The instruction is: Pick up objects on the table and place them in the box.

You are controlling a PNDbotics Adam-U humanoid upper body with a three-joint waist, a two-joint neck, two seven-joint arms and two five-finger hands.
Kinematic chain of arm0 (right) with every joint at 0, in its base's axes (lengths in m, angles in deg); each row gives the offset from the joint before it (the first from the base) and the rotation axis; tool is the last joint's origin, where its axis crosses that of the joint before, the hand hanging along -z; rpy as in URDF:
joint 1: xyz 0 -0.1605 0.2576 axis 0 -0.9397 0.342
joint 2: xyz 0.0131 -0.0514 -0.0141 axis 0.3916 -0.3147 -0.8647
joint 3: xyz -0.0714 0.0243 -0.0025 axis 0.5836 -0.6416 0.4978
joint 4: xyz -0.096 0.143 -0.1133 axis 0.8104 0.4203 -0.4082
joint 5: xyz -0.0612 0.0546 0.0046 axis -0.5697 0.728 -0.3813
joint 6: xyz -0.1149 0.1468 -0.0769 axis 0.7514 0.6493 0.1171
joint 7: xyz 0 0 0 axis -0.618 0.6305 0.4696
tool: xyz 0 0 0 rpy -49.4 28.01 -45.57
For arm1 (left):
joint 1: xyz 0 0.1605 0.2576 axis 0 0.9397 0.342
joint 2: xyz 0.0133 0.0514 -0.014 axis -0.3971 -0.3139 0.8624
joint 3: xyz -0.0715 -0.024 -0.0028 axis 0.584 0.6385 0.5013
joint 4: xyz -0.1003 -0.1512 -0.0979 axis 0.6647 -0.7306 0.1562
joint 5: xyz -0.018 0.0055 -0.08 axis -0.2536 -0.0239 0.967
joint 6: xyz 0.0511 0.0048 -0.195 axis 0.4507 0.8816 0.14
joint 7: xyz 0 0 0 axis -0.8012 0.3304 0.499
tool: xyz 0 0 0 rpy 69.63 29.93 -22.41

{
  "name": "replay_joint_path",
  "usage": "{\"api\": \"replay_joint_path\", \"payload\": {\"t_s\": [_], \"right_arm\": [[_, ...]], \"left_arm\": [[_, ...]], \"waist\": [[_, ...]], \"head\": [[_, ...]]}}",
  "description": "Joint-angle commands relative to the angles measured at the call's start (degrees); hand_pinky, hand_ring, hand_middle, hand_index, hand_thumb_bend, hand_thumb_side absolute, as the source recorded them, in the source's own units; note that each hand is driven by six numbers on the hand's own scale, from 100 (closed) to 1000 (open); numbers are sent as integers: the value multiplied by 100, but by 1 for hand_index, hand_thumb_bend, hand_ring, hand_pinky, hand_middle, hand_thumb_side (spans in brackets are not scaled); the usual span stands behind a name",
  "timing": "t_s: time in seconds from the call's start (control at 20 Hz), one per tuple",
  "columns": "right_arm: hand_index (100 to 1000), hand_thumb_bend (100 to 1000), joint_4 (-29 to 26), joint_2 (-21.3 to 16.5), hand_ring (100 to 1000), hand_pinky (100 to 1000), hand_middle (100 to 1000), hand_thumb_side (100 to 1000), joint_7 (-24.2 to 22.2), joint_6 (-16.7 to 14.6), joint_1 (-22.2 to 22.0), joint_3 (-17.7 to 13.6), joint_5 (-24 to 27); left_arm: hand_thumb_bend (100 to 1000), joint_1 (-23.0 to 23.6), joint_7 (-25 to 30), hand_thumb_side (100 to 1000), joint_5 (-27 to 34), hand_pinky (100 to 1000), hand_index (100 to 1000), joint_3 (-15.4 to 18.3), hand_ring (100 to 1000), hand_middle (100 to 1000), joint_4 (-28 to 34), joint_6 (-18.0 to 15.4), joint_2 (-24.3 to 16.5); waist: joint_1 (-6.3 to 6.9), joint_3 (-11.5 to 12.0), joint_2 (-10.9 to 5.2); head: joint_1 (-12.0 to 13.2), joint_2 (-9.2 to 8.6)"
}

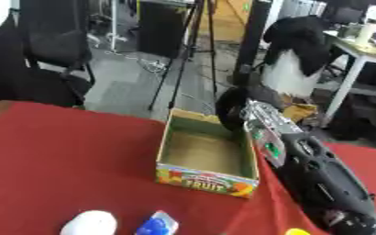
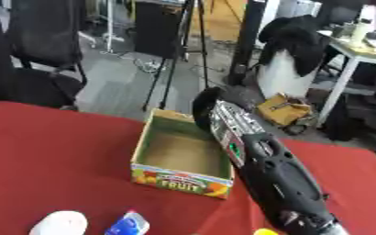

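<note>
Left eye view: right arm stretches beside the box.

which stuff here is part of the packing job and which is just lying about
Part of the job:
- cardboard fruit box, nothing visible inside
- white rounded thing on the red table
- blue and white packet
- small yellow thing at the bottom edge

Just lying about:
- tripod
- office chair
- desk

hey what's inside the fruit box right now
The box looks empty: only its bare brown floor shows. The near wall and the robot's right arm along its right side hide a strip of the inside.
</note>
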Motion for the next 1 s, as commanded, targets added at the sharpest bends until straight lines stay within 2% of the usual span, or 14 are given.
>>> {"api": "replay_joint_path", "payload": {"t_s": [0.05, 0.5, 0.6, 0.7, 0.85, 0.9, 1.0], "right_arm": [[260, 100, -131, -200, 271, 240, 120, 392, 151, -51, 170, -23, 227], [266, 100, -97, -235, 309, 258, 137, 405, 617, -377, 105, -5, 707], [363, 100, -93, -225, 396, 313, 233, 467, 713, -543, 79, 3, 852], [395, 100, -56, -233, 414, 329, 249, 477, 754, -744, 56, 20, 970], [476, 100, 23, -254, 471, 382, 309, 572, 728, -989, 31, 24, 1058], [562, 100, 38, -259, 514, 422, 384, 631, 725, -1053, 25, 17, 1075], [632, 142, 54, -270, 563, 482, 472, 686, 654, -1265, 10, 15, 1144]], "left_arm": [[100, -141, -32, 872, 5, 921, 1000, 15, 972, 910, 81, -45, -91], [100, -188, -65, 872, -32, 920, 1000, 15, 972, 910, 81, -72, -73], [100, -200, -64, 873, -32, 921, 1000, 10, 973, 910, 81, -79, -68], [100, -203, -63, 873, -30, 920, 1000, 9, 973, 910, 81, -84, -67], [100, -189, -69, 873, -43, 920, 1000, 18, 973, 910, 81, -82, -71], [100, -186, -72, 873, -46, 920, 1000, 21, 973, 910, 81, -82, -72], [100, -176, -74, 873, -49, 920, 1000, 22, 973, 910, 81, -82, -74]], "waist": [[21, 62, -41], [-8, 132, 83], [-5, 131, 88], [-2, 137, 88], [1, 142, 88], [2, 142, 88], [2, 138, 91]], "head": [[-90, -129], [-127, -130], [-143, -147], [-156, -155], [-159, -144], [-160, -141], [-158, -130]]}}
